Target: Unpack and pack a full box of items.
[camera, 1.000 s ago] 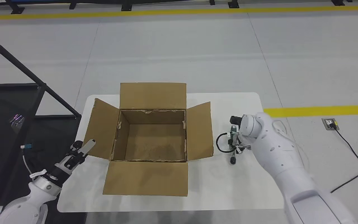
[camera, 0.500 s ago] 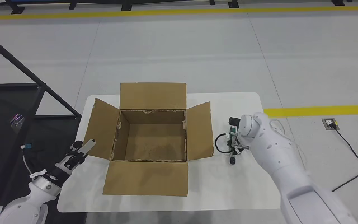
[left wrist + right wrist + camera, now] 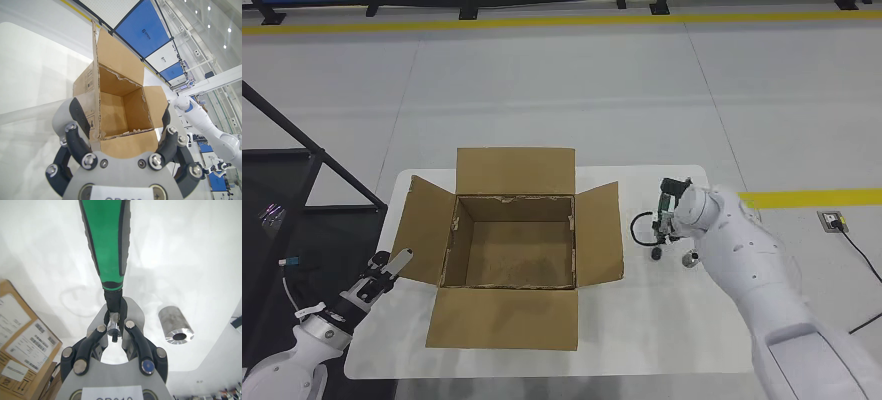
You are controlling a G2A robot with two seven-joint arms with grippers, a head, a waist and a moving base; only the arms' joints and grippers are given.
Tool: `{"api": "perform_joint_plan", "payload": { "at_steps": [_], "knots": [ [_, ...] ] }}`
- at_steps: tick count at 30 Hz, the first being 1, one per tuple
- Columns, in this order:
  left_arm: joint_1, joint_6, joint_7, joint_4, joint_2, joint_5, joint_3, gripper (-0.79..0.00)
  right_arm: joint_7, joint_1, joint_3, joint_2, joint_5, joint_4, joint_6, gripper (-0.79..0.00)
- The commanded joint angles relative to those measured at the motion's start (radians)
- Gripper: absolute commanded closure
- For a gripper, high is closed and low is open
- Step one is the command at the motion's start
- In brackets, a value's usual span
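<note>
- The box (image 3: 514,170) sat open on the table (image 3: 662,330), flaps spread.
- The right gripper (image 3: 115,313), beside the right flap, clamped the metal end of a green-handled tool (image 3: 106,237); a steel cylinder (image 3: 174,323) lay nearby.
- The left gripper (image 3: 121,108) hung open by the left flap.
</note>
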Motion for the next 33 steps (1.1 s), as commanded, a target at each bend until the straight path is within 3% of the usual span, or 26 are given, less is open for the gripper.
{"api": "perform_joint_plan", "payload": {
  "at_steps": [1, 4, 5, 8, 10, 12, 19, 23, 27, 33],
  "knots": [
    [0.0, 0.0, 0.0, 0.0, 0.0, 0.0, 0.0, -0.785, -0.081, -0.035, 0.024, 0.017, -0.014, -0.123, 0.017, 0.0],
    [0.0, 0.0, 0.0, 0.0, 0.0, 0.0, 0.0, -0.785, -0.165, -0.183, 0.094, 0.058, -0.072, -0.478, 0.114, 0.0],
    [0.0, 0.0, 0.0, 0.0, 0.0, 0.0, 0.0, -0.785, -0.171, -0.29, 0.131, 0.08, -0.124, -0.7, 0.168, 0.0],
    [0.0, 0.0, 0.0, 0.0, 0.0, 0.0, 0.0, -0.785, -0.144, -0.539, 0.218, 0.119, -0.253, -1.171, 0.262, 0.0],
    [0.0, 0.0, 0.0, 0.0, 0.0, 0.0, 0.0, -0.785, -0.127, -0.648, 0.248, 0.132, -0.319, -1.359, 0.279, 0.0],
    [0.0, 0.0, 0.0, 0.0, 0.0, 0.0, 0.0, -0.785, -0.121, -0.702, 0.253, 0.137, -0.371, -1.46, 0.289, 0.0],
    [0.0, 0.0, 0.0, 0.0, 0.0, 0.0, 0.0, -0.785, -0.105, -0.698, 0.201, 0.128, -0.426, -1.528, 0.289, 0.0],
    [0.0, 0.0, 0.0, 0.0, 0.0, 0.0, 0.0, -0.785, -0.1, -0.665, 0.186, 0.121, -0.346, -1.522, 0.205, 0.0],
    [0.0, 0.0, 0.0, 0.0, 0.0, 0.0, 0.0, -0.785, -0.097, -0.616, 0.149, 0.112, -0.312, -1.481, 0.146, 0.0],
    [0.0, 0.0, 0.0, 0.0, 0.0, 0.0, 0.0, -0.785, -0.073, -0.477, 0.006, 0.08, -0.271, -1.344, 0.084, 0.0]
  ]
}}
